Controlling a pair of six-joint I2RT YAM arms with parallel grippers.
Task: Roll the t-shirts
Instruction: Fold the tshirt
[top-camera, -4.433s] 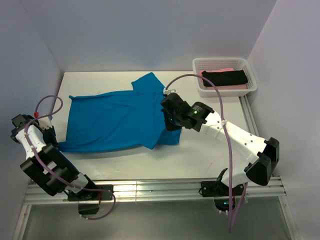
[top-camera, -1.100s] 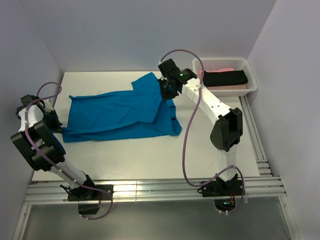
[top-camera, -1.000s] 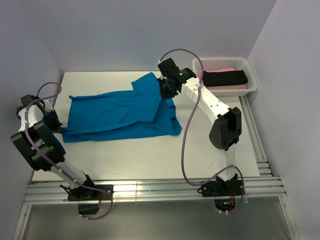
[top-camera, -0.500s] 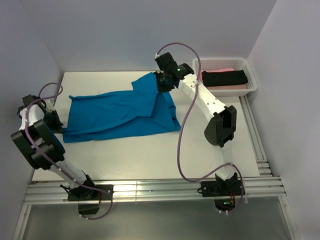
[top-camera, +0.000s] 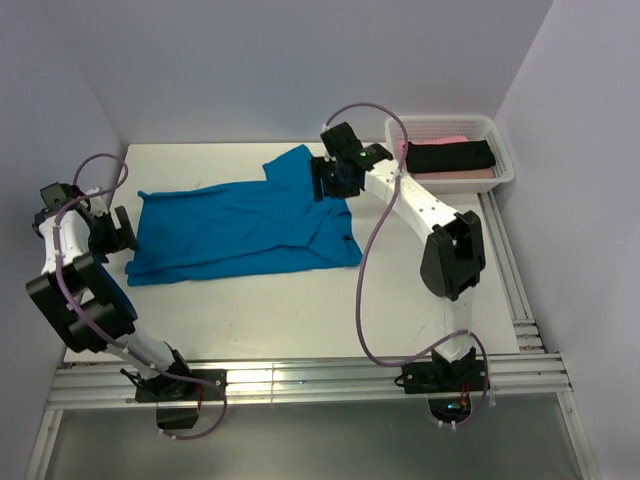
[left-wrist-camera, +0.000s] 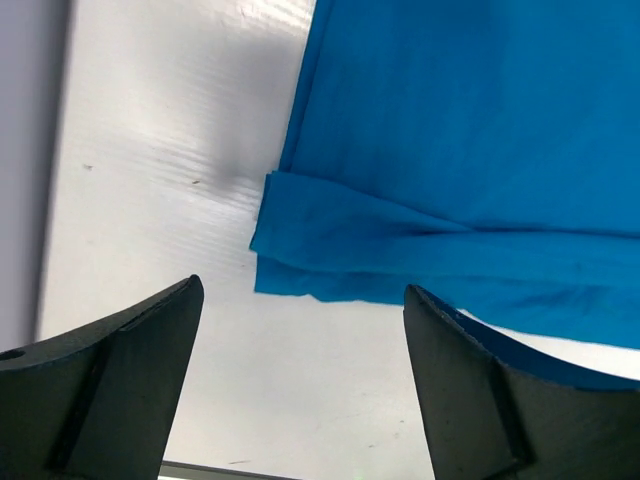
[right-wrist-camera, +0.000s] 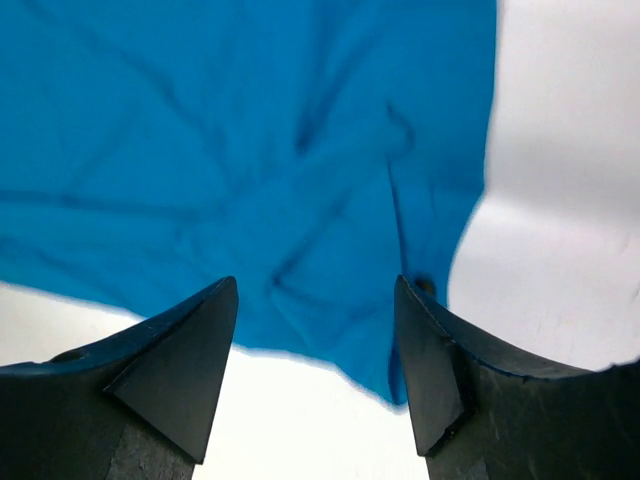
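Fingers (left-wrist-camera: 120, 380) of the left gripper (left-wrist-camera: 302, 290) are standing apart, gripping nothing, hovering over the blue t-shirt's (top-camera: 240, 225) folded corner at its 9 o'clock end. The right gripper (right-wrist-camera: 315, 282) is likewise gaping empty over the shirt's 1 o'clock edge. That shirt is lying spread on the white table (top-camera: 300, 310). The black t-shirt (top-camera: 450, 156) and the pink t-shirt (top-camera: 452, 140) are sitting in the mesh basket (top-camera: 500, 178) at the table's 2 o'clock corner.

My right wrist view blurs the blue t-shirt (right-wrist-camera: 250, 150); the black t-shirt (top-camera: 450, 156) hides most of the pink t-shirt (top-camera: 450, 140).
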